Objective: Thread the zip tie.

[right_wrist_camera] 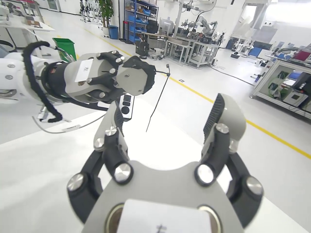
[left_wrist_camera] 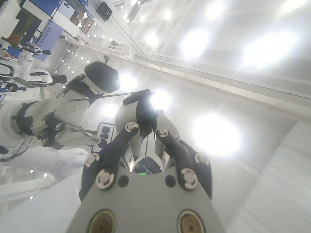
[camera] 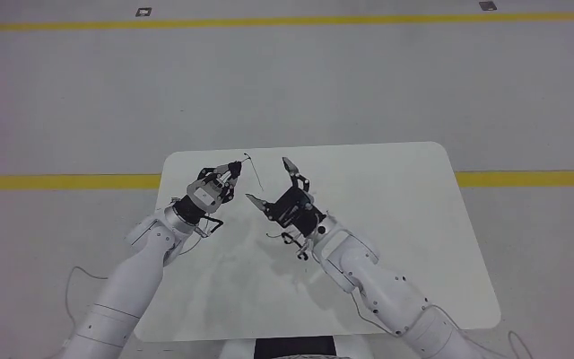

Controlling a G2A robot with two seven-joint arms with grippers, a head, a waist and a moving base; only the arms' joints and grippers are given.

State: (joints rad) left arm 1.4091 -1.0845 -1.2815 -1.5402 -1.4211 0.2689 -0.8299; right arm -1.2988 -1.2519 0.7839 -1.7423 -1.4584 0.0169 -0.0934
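My left gripper (camera: pixel 235 170) is held above the white table (camera: pixel 404 224), shut on the head end of a thin black zip tie (camera: pixel 255 170). In the right wrist view that left gripper (right_wrist_camera: pixel 145 76) pinches the zip tie (right_wrist_camera: pixel 159 100) just behind its head, and the tail hangs free, slanting down toward me. My right gripper (right_wrist_camera: pixel 167 115) stands open a short way from the tail with nothing between its fingers. From above, the right gripper (camera: pixel 267 179) sits just right of the left one. In the left wrist view the zip tie (left_wrist_camera: pixel 107 96) juts sideways from my shut left gripper (left_wrist_camera: pixel 145 112).
The table's rounded back left corner (camera: pixel 489 314) and its back edge (camera: pixel 359 146) bound the work area. A yellow floor line (camera: pixel 72 181) runs behind the table. Benches and shelving (right_wrist_camera: pixel 189 47) stand far off in the room.
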